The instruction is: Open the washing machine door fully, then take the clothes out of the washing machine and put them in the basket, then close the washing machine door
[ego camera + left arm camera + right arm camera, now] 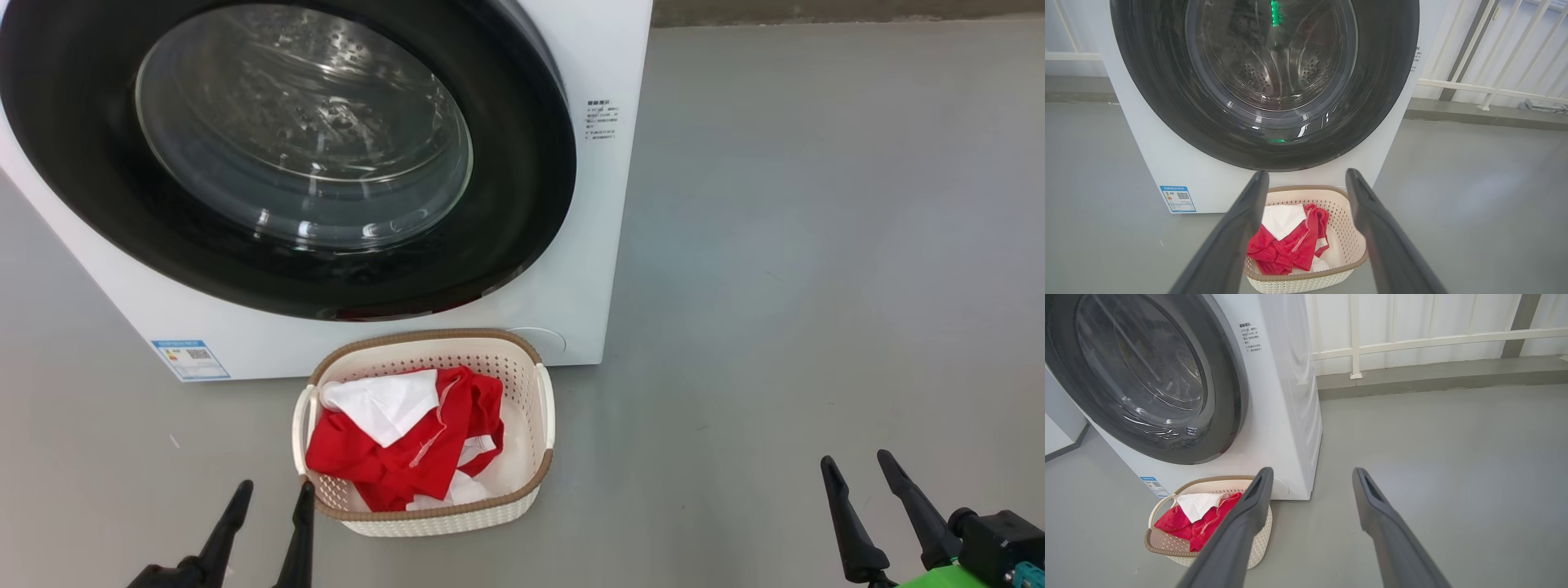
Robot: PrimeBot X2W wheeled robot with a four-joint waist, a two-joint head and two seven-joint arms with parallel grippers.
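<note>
The door (302, 131) lies shut, flush against the front of the white washer (588, 269), its black rim glossy and the steel drum (1312, 67) visible through the glass. No red fabric shows behind the glass. The clothes (408, 457), red with white panels, lie bunched in the basket (424, 336), which stands on the grey floor (816, 286) just in front of the washer, below the door's lower edge. A blue sticker (190, 359) sits on the washer's lower left corner, to the left of the basket. The left gripper (275, 486) hangs low at the basket's near left corner, released, its two fingers spread and empty; one fingertip is just beside the basket's rim, and contact cannot be told. In the left wrist view those fingers frame the basket and clothes. The right gripper (856, 459) is well apart to the right, over bare floor, also released with fingers spread and nothing between them. A white railing (1412, 341) runs along the wall behind the washer.
</note>
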